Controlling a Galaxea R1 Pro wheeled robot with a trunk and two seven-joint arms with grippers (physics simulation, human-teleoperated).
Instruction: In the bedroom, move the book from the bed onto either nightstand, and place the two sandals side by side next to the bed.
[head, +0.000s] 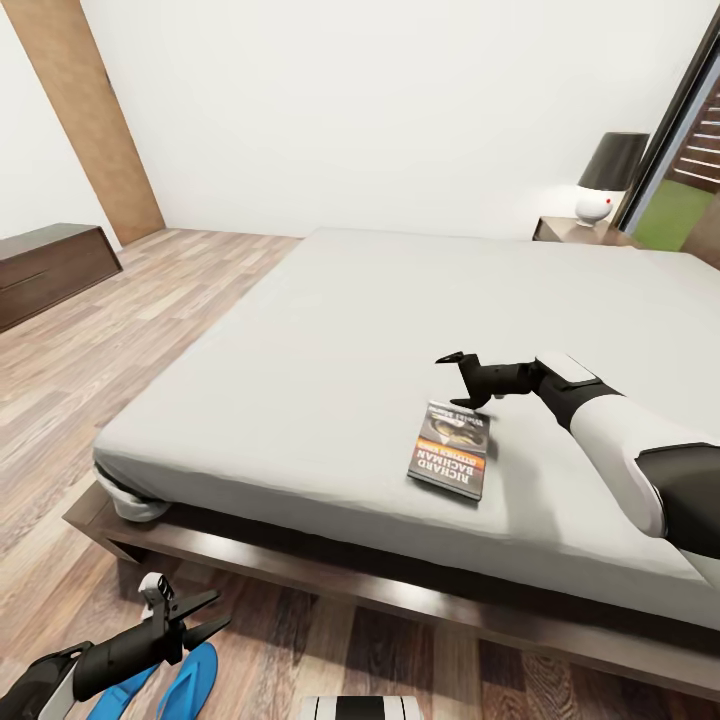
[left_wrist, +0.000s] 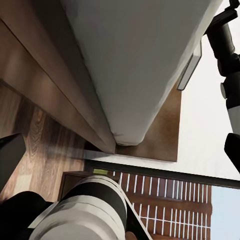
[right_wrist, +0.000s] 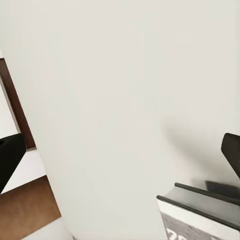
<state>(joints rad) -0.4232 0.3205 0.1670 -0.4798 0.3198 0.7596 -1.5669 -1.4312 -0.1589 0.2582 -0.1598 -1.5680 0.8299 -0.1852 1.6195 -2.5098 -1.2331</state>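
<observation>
We see the book (head: 450, 450) lying flat on the bed (head: 330, 330), cover up, near the mattress edge closest to us. Its long axis runs from that edge toward the far side of the bed, tilted slightly to the right, and the white title lettering reads upside down from the head view, so the top of the cover faces us. In the right wrist view the book's edge (right_wrist: 200, 207) shows as a dark slab on the pale mattress.

Just beyond the book's far end hangs the right gripper (head: 452, 372), its dark fingers spread apart and pointing left across the mattress, above the book and not touching it. Nothing lies between gripper and book.

Down on the plank floor (head: 130, 330), beside the bed's dark frame (head: 330, 585), the two sandals (head: 170, 682) lie close together, toes pointing toward the bed. The left gripper (head: 205, 615) hovers over them with its fingers parted; we think it holds nothing, though its arm hides part of the nearer sandal.

At the far right corner of the bed stands a nightstand (head: 580, 232) with a white lamp (head: 605, 180) under a dark shade; the whole width of the mattress lies between it and the book. A long low dark bench (head: 50, 270) sits against the left wall, well apart from the bed, and a brown door (head: 90, 115) leans into view beyond it.
</observation>
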